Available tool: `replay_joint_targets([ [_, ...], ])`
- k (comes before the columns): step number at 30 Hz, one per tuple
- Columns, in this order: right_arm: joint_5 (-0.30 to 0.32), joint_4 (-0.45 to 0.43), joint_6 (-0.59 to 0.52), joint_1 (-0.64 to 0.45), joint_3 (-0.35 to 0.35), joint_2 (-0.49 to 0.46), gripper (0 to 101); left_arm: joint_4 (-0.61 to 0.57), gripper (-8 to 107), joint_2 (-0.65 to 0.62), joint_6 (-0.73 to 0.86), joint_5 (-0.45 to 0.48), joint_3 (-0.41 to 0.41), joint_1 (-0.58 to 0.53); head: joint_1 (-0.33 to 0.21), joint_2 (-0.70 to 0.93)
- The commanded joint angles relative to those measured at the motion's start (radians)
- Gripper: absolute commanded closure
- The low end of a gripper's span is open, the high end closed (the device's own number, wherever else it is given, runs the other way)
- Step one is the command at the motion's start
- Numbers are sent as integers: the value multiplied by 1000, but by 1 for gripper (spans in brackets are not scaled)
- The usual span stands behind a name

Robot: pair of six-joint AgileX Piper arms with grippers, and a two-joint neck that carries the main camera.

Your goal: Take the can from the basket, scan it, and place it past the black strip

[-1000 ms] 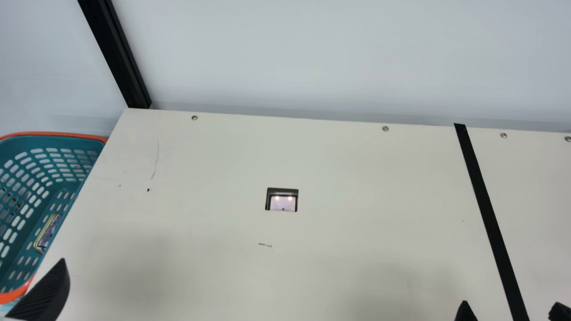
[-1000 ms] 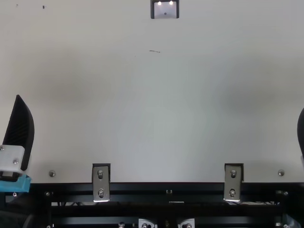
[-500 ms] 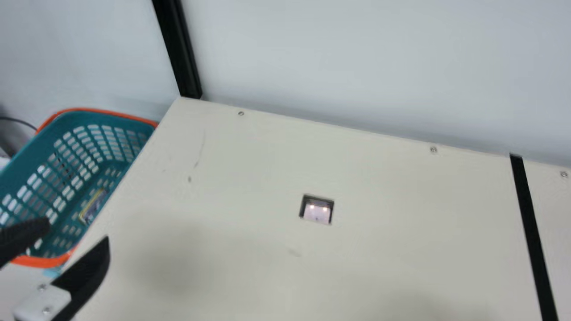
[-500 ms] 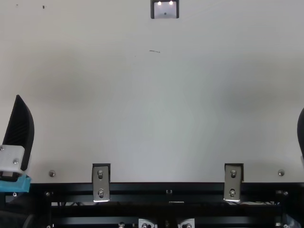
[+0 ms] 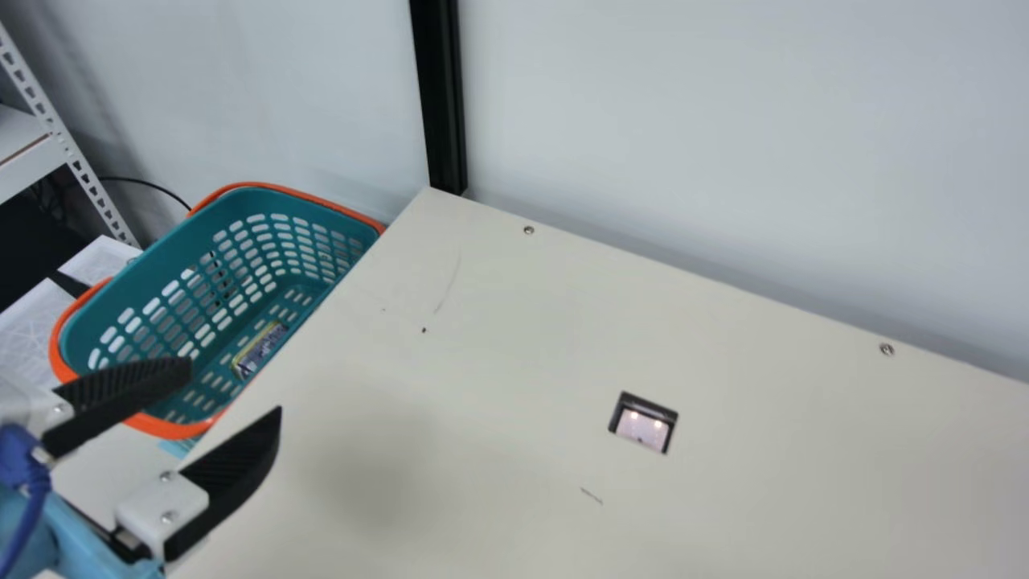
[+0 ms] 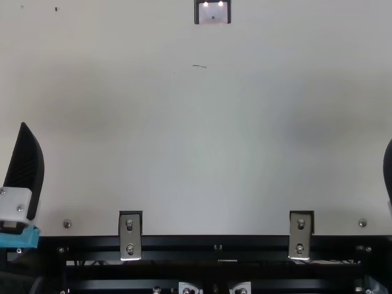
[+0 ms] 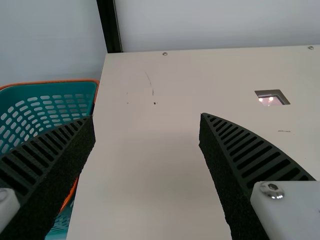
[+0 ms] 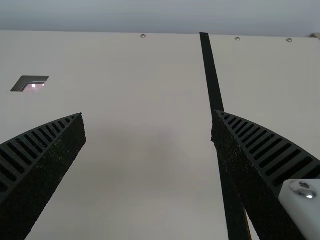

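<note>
My neck camera has turned toward my left since the earlier frames, so the whole main view has shifted; the basket (image 5: 201, 221) now sits well inside it, with a white shelf frame (image 5: 88, 181) behind, and both fingers of my left gripper (image 5: 235, 388) are in sight there; in the top view, that gripper and my right gripper (image 6: 388, 171) are just where they were.

The can (image 5: 260, 350) has a patterned, mostly dark side and a yellowish edge; any writing on it is too small for me to make out.

The basket, teal with an orange rim and slotted walls, stands beside the left end of the cream table (image 5: 482, 322); the can lies in it, on its side on the floor, near the wall closest to the table.

My left gripper is spread wide with nothing between its fingers, near the basket's close end; my right gripper (image 8: 148, 113) is spread too, holding nothing, one finger partly over the black strip (image 8: 212, 75) in its wrist view; the scanner window (image 5: 643, 422), set in the table, has two small lights glowing.
</note>
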Motion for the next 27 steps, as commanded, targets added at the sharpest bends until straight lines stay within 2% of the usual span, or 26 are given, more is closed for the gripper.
replay_joint_targets([
  [1,0,0,0,0,0,0,0,0,9,0,0,0,0,0,-38,35],
  [27,0,0,0,0,0,0,0,-4,9,5,-10,0,-8,12,-45,43],
])
